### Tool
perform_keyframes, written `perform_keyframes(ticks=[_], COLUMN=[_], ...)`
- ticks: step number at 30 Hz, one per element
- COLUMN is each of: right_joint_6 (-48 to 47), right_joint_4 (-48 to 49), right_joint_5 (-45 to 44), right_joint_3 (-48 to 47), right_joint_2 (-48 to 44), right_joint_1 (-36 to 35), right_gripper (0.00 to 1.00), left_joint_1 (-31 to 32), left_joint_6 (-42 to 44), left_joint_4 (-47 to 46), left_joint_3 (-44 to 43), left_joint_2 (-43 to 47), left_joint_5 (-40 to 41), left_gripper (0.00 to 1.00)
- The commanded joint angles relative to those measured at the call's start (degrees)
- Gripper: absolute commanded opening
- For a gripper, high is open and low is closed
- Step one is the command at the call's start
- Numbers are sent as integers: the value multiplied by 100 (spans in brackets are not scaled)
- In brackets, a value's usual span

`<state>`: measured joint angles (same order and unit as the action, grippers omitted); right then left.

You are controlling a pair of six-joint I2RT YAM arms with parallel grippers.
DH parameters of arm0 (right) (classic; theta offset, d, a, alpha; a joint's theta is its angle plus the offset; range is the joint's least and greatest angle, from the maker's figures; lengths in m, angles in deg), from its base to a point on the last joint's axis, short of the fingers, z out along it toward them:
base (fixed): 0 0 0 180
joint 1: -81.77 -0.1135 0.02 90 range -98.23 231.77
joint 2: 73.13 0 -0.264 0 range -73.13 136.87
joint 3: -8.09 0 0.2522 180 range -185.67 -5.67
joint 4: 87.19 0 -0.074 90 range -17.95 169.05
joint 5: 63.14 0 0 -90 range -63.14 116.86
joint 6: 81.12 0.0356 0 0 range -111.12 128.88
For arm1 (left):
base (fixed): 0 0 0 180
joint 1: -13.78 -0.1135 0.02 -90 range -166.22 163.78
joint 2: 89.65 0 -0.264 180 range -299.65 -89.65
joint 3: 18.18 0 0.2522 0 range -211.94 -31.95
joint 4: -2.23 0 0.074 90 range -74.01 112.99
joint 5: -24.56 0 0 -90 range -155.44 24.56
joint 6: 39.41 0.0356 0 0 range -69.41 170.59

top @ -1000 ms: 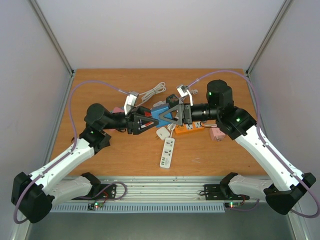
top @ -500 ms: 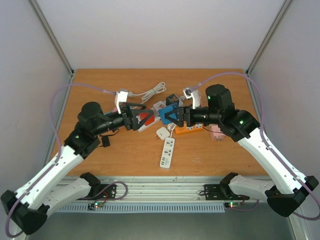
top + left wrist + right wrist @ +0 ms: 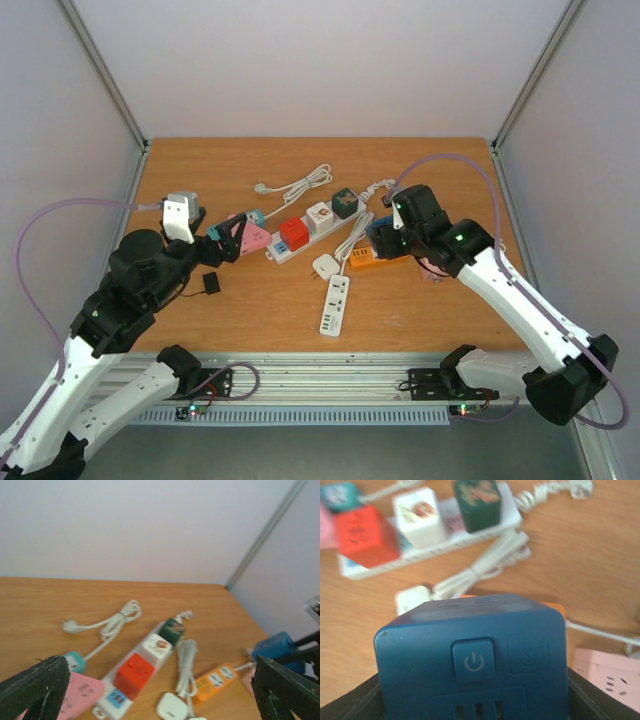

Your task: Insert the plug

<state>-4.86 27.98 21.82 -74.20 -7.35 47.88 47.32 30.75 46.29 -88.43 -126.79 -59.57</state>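
Observation:
My right gripper (image 3: 386, 240) (image 3: 475, 702) is shut on the plug (image 3: 383, 238) (image 3: 475, 660), a blue cube with a power button, held above the orange power strip (image 3: 365, 260). A long white power strip (image 3: 300, 240) (image 3: 150, 667) lies at mid-table with a red cube (image 3: 293, 232) (image 3: 132, 672), a white cube (image 3: 320, 217) (image 3: 417, 515) and a dark green cube (image 3: 346, 201) (image 3: 477, 502) plugged in. My left gripper (image 3: 228, 238) (image 3: 157, 680) stands open to the left of the strip, with nothing between its fingers.
A pink adapter (image 3: 254, 238) (image 3: 75, 697) and a teal one (image 3: 74, 661) sit at the strip's left end. A second white strip (image 3: 335, 305), a white adapter (image 3: 325, 265), a pink strip (image 3: 432, 268) (image 3: 607, 672), coiled white cables (image 3: 300, 185) and a small black block (image 3: 210, 282) lie around.
My left gripper opened and drew back to the left, away from the white strip. My right gripper carried the blue plug to the right, off the strip's middle.

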Motion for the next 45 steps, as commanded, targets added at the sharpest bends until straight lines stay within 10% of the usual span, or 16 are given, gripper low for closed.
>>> perform_keyframes(ticks=[1, 20, 45], right_joint_6=[-236, -607, -514], right_joint_4=[187, 1046, 1111], right_joint_5=[-391, 1418, 899], right_joint_3=[350, 876, 729], right_joint_2=[259, 1552, 2137], right_joint_1=[396, 2153, 2189], right_gripper=[27, 27, 26], left_joint_1=[-14, -91, -451], left_joint_6=[646, 765, 543], left_joint_4=[420, 170, 130], left_joint_3=[-132, 172, 252], left_joint_2=[154, 82, -140], left_joint_5=[1048, 365, -81], left_gripper=[99, 99, 99])
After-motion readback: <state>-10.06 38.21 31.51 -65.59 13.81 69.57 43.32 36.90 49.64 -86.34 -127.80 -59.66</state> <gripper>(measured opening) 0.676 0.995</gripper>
